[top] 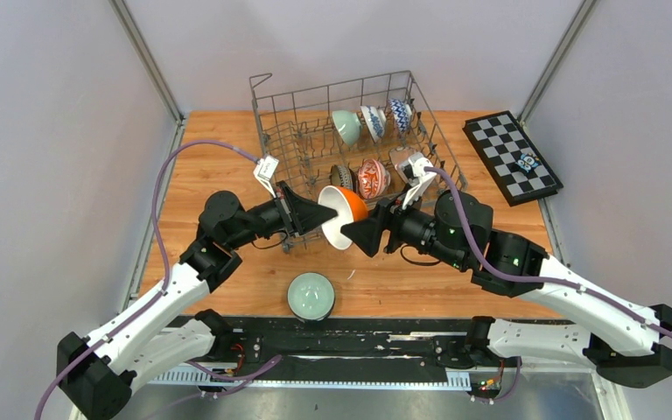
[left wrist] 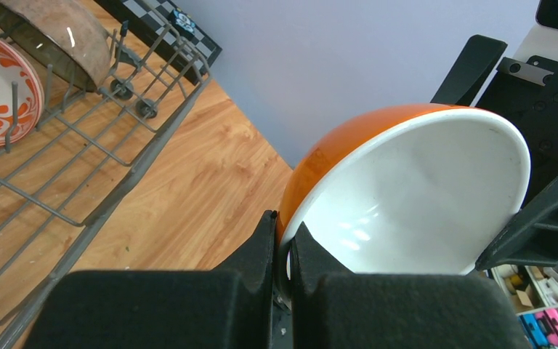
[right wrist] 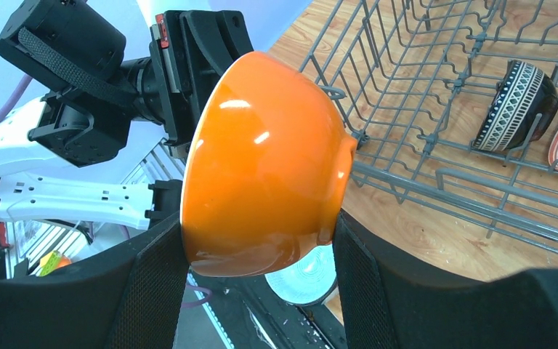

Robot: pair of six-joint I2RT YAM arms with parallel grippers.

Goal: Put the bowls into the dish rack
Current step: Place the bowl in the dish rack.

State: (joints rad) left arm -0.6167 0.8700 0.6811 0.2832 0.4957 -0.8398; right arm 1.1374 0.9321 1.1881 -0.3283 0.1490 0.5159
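Observation:
An orange bowl [top: 350,208] with a white inside hangs on its side above the table, just in front of the dish rack [top: 267,131]. My left gripper [top: 315,213] is shut on its rim, one finger inside and one outside [left wrist: 283,225]. My right gripper [top: 363,232] straddles the same orange bowl [right wrist: 261,153] from the other side. Its pads press on the rim and the foot [right wrist: 258,222]. Inside the rack stand a pale green bowl [top: 346,126], two blue-white bowls [top: 373,122], a dark patterned bowl [top: 342,176] and a red-white bowl [top: 372,178].
Another pale green bowl [top: 311,296] sits upright on the table near the front edge, between the arm bases. A black-and-white chequered board [top: 512,156] with a small object on it lies at the back right. Metal frame posts rise at the table's far corners.

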